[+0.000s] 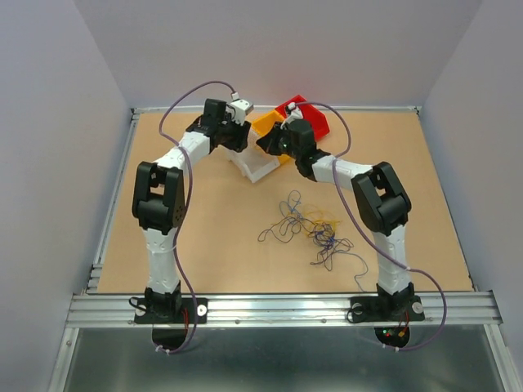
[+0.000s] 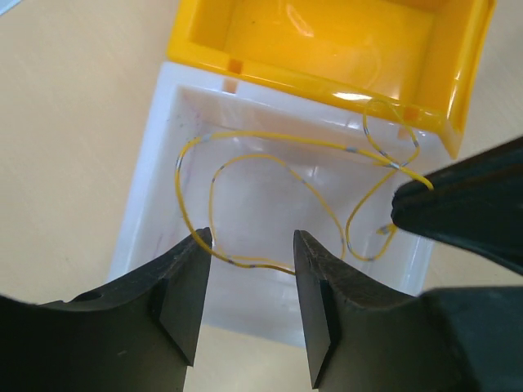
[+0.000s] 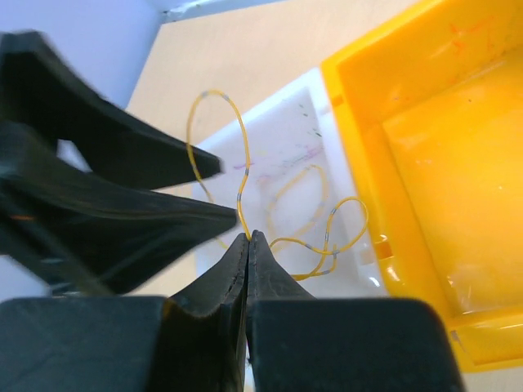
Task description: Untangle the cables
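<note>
While the right gripper (image 3: 248, 237) pinched a yellow wire (image 3: 242, 184) between closed jaws, the left gripper (image 2: 252, 241) hung empty, jaws apart, over the white bin (image 2: 149, 192) where that wire lay looped. A yellow bin (image 2: 327, 41) touched it; a red bin (image 1: 315, 122) sat half hidden behind the right arm (image 1: 304, 145). More cables (image 1: 315, 233) lay tangled on the table (image 1: 229, 261) nearby.

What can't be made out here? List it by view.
Top view: yellow cable in the white bin, too thin and partly under the right gripper; crossings in the tangle, too fine.
Right wrist view: left gripper, blurred and cut by the left edge.
Left wrist view: yellow bin, cut by the top edge.
</note>
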